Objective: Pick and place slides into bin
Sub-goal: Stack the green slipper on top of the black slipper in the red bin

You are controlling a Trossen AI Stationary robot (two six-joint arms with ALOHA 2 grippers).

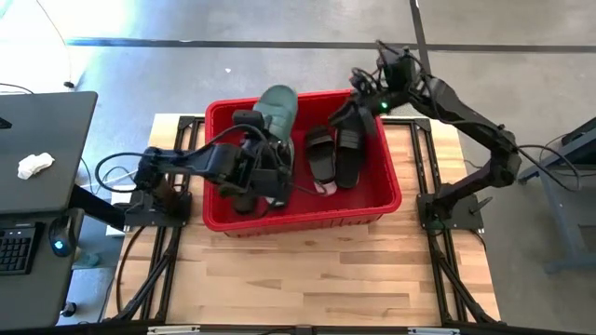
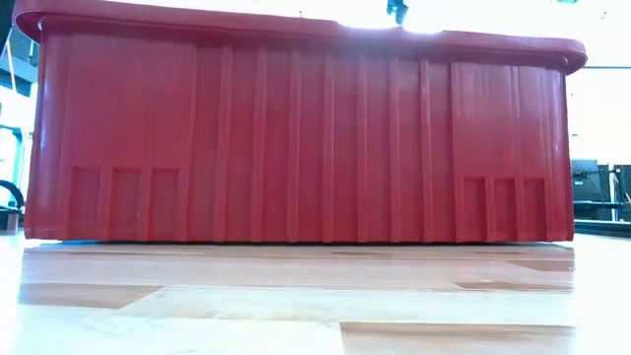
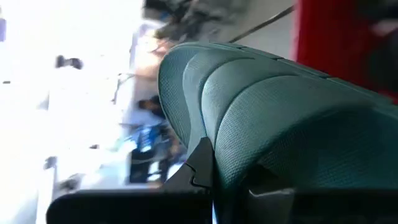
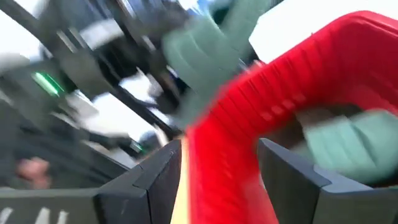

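Observation:
The red bin (image 1: 382, 200) stands mid-table; its near wall fills the low view (image 2: 296, 138). My left gripper (image 1: 267, 140) reaches into the bin's left half and is shut on a sage green slide (image 1: 277, 104), which stands up past the far wall. Two black slides (image 1: 322, 154) lie side by side on the bin floor, with a bit of a pale pink one (image 1: 326, 187) near them. My right gripper (image 1: 361, 100) is open at the bin's far right corner, its fingers on either side of the bin's rim (image 4: 217, 149). A second green slide (image 4: 348, 143) shows inside the bin. My left gripper pinches the green slide between its two fingers, on its ribbed, textured surface (image 3: 239, 165) at the end nearest the wrist. The fingers (image 3: 200, 163) point toward the table's far edge, along the slide. The slide stands out beyond the fingers, its free end (image 1: 279, 93) above the far rim. My right gripper: I cannot tell whether its fingers touch the rim.
A desk with a keyboard (image 1: 17, 247), a mouse and a white cloth (image 1: 35, 165) stands left of the table. Bare wooden tabletop (image 1: 307, 270) lies between the bin and the near edge. Dark frame rails run along both table sides.

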